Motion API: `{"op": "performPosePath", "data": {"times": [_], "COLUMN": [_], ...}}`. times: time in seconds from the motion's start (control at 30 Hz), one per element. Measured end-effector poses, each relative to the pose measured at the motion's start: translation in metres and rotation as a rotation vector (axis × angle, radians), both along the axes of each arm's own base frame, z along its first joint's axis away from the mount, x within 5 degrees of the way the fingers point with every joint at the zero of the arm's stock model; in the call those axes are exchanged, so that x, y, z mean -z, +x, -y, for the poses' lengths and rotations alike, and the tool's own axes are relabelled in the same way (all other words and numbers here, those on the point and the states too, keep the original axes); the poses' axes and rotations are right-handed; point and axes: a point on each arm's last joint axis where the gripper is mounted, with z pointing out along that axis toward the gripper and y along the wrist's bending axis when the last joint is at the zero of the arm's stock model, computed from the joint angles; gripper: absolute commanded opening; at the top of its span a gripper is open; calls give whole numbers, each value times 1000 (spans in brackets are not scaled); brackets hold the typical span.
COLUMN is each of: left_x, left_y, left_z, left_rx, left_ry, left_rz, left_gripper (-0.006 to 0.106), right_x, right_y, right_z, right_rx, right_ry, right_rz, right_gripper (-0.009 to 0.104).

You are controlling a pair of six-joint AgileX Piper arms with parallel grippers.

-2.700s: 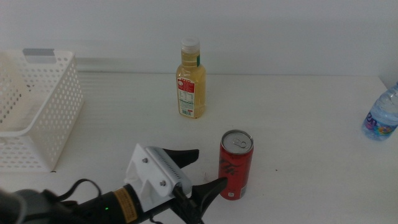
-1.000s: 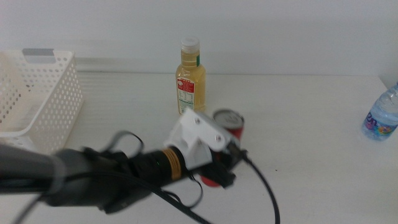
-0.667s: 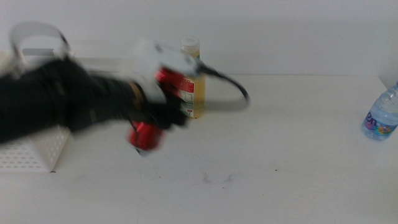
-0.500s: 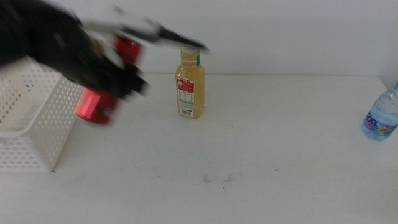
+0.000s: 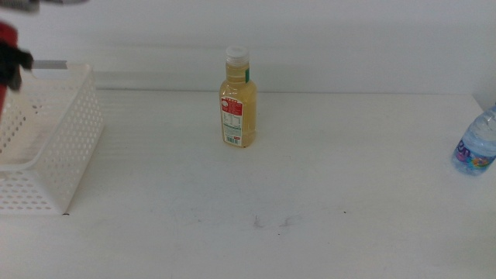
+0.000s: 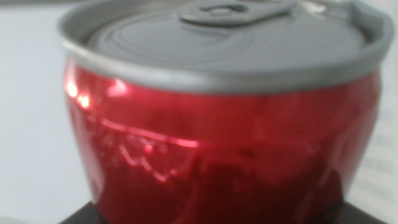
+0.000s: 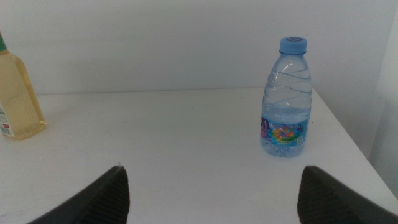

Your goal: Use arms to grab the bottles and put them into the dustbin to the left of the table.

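Note:
At the far left edge of the middle view, a sliver of the red soda can point(image 5: 5, 46) hangs above the white perforated dustbin point(image 5: 71, 143), with a bit of my left gripper point(image 5: 18, 59) showing beside it. The can point(image 6: 217, 137) fills the left wrist view, with my left gripper shut on it. The yellow-juice bottle point(image 5: 238, 98) stands upright at the back middle of the table point(image 5: 310, 194). At the right edge stands the blue-capped water bottle point(image 5: 474, 143). My right gripper point(image 7: 212, 173) is open and low, facing the water bottle point(image 7: 286, 102), with the juice bottle point(image 7: 15, 99) off to one side.
Faint scuff marks point(image 5: 271, 222) lie on the tabletop near the front middle. A white wall runs behind the table's back edge. The dustbin's grey handle strip point(image 5: 50, 65) shows at its far rim.
My left arm lifted the red can from the table's middle and swung it up and left to above the dustbin, nearly out of the middle view. Both bottles stayed put.

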Motion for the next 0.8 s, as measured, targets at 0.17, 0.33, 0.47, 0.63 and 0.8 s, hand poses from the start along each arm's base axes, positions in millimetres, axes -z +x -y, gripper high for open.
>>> {"op": "performPosePath", "data": {"times": [0.17, 0.33, 0.47, 0.63, 0.8], "left_x": [55, 88, 99, 88, 36], "left_y": [20, 31, 33, 29, 8], "left_z": [-10, -11, -12, -14, -4], "left_rx": [-15, -18, -20, -51, -65], "left_ry": [-40, -72, -66, -41, -32], "left_rz": [-116, -175, -200, -198, -139], "left_gripper": [3, 31, 68, 94, 94], "right_x": [0, 0, 0, 0, 0], "right_y": [0, 0, 0, 0, 0], "right_z": [0, 0, 0, 0, 0], "right_rx": [0, 0, 0, 0, 0], "right_ry": [0, 0, 0, 0, 0], "right_rz": [0, 0, 0, 0, 0], "right_gripper": [90, 90, 90, 90, 90]}}
